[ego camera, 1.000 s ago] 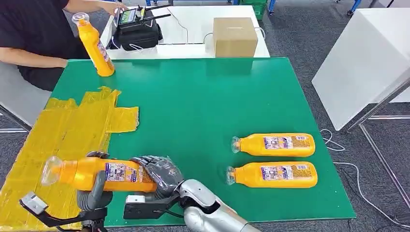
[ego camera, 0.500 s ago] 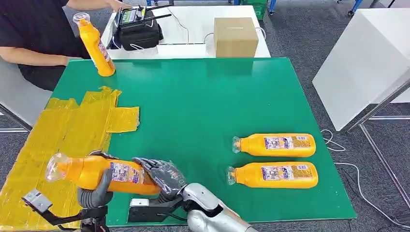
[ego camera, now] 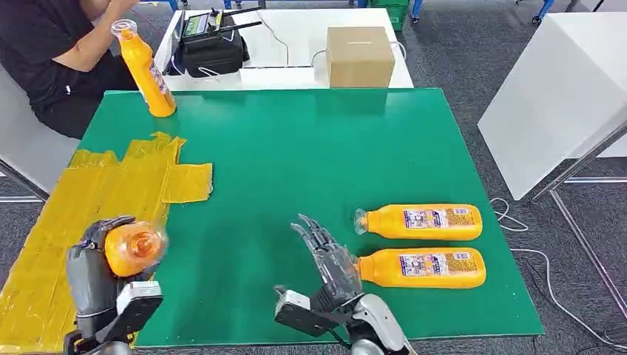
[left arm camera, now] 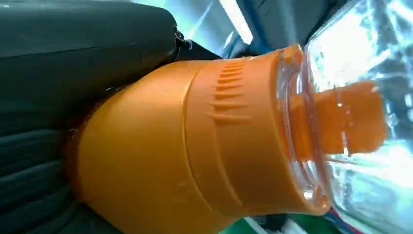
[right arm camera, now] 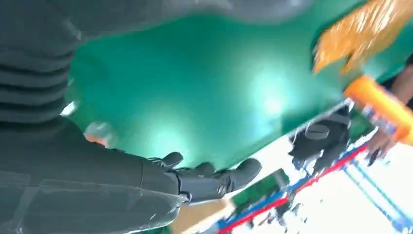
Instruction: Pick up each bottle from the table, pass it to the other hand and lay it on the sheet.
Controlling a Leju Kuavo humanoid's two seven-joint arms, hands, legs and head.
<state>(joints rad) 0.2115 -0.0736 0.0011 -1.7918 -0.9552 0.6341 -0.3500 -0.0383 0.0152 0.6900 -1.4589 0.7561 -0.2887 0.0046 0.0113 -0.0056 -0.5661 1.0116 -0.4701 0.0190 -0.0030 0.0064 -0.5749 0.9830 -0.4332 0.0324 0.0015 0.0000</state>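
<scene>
The held bottle (ego camera: 133,250) is gripped in the left hand (ego camera: 92,270), and its clear cap is pointed up toward the head camera, so that it is seen almost end-on; its long axis is thus judged to stand steeply, not flat. In the left wrist view the orange shoulder and clear cap are seen close, with the dark fingers (left arm camera: 58,87) wrapped behind the body.

The yellow sheet (ego camera: 89,200) is taken as the landmark. The held bottle is carried above the sheet's near end, close to the sheet's edge toward the bare green table (ego camera: 310,148). The sheet therefore lies directly under and beyond the left hand, and the left hand is by far the nearer one to it. For the lay-down, it is judged that the bottle's axis must be tipped from steep to level before it is lowered.

The right hand (ego camera: 329,262) is held well away from the sheet, over the green, with its fingers spread and nothing in them. Just beyond it, farther again from the sheet, two lying bottles are seen: the nearer lying bottle (ego camera: 421,268) and the farther lying bottle (ego camera: 421,221), both with caps turned toward the sheet and long axes running across the table. The right hand is the nearer one to these.

An upright bottle (ego camera: 146,70) stands past the sheet's far end, beside a seated person (ego camera: 52,52).
</scene>
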